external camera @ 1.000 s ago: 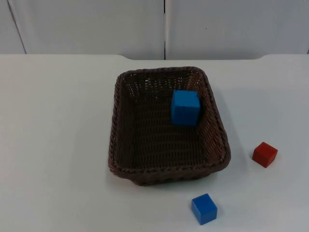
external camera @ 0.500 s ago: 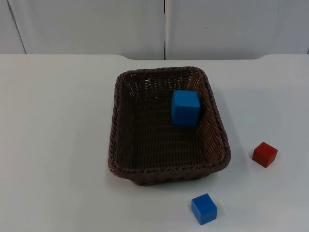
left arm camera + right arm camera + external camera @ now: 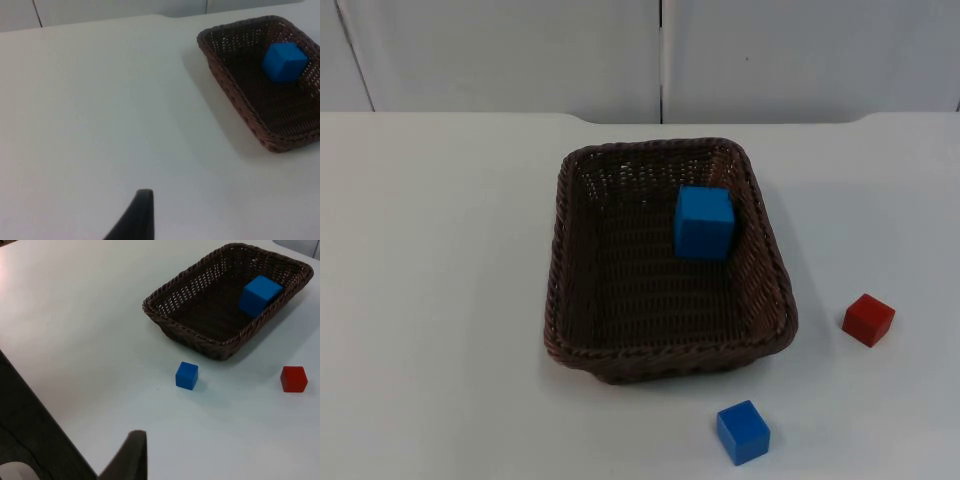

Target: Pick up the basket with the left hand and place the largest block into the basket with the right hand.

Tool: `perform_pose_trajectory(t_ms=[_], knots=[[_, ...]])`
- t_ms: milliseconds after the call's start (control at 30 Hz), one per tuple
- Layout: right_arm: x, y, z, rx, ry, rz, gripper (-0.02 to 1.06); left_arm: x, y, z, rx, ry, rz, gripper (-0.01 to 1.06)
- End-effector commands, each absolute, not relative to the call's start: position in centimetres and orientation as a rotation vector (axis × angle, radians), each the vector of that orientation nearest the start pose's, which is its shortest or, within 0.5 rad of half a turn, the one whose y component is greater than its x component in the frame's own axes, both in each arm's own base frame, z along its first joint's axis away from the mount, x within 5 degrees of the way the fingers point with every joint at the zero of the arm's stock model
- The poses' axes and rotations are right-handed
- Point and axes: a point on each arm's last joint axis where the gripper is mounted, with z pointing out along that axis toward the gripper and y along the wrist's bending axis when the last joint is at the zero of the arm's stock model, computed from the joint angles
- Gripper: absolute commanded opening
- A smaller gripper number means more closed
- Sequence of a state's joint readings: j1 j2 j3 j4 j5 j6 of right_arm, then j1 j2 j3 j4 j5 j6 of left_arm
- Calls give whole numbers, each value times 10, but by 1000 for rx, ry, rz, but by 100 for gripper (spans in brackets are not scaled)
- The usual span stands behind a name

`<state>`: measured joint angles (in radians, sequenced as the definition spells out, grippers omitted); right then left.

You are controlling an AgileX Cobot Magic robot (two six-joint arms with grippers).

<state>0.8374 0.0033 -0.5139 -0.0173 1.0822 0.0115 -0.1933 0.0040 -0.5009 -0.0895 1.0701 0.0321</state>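
A dark brown woven basket point(image 3: 560, 250) rests on the white table, a little right of centre. Inside it, against its far right wall, lies the largest block, a blue cube point(image 3: 704, 222). My left gripper point(image 3: 142, 210) hangs well back from the basket point(image 3: 225, 75), over bare table to its left, with the blue cube point(image 3: 285, 61) in sight. My right gripper point(image 3: 131, 452) is near the table's front edge, far from the basket point(image 3: 190, 335) and the blue cube point(image 3: 259, 295). Neither gripper touches anything.
A small blue cube point(image 3: 743, 432) sits on the table in front of the basket, and a small red cube point(image 3: 868, 319) lies to the basket's right. The grey partition wall point(image 3: 660, 50) closes the back. The table's edge point(image 3: 45, 410) runs close by the right gripper.
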Motion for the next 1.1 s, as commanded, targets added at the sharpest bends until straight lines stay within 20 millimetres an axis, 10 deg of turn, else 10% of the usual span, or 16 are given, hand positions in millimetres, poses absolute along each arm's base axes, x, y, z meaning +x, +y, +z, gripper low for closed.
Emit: perform_pose_trajectory(t_ms=[0,1067], knots=[[-4,-6,279,-838,1912,498,105,-6,-6,275,234,2051,-211,105],[-4,-6,280,-838,1912,506,105,-6,-6,275,234,2051,-211,105]])
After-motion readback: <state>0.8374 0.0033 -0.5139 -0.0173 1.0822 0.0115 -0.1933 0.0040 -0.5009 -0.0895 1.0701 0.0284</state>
